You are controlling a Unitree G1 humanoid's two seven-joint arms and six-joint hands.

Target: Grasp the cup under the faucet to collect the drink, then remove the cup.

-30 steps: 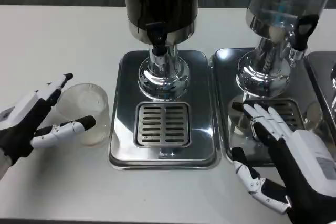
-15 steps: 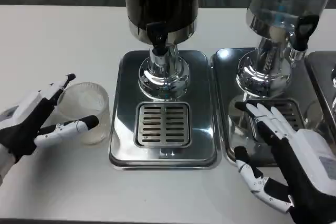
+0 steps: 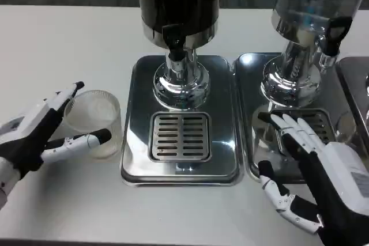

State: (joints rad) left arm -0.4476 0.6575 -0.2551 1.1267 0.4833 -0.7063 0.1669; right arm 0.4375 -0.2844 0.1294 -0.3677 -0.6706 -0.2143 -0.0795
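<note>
Cup (image 3: 95, 120), clear plastic, stands on the white table (image 3: 57, 44) left of the drip tray (image 3: 179, 165). Left hand (image 3: 34, 136) brackets it, grip unconfirmed. Right hand (image 3: 323, 171) spread, holding nothing.

L hand (image 3: 36, 136) low by desk (image 3: 69, 44) edge, palm inward, fingers spread apart. R hand (image 3: 314, 168) flat, palm down, fingers extended fwd, thumb out.

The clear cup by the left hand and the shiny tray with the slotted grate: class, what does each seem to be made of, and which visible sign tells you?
Clear round cup: probably thin plastic, perhaps glass; the table shows through its faintly cloudy wall. Shiny tray: polished metal, likely stainless steel; its mirror finish reflects the dispenser's base.
</note>
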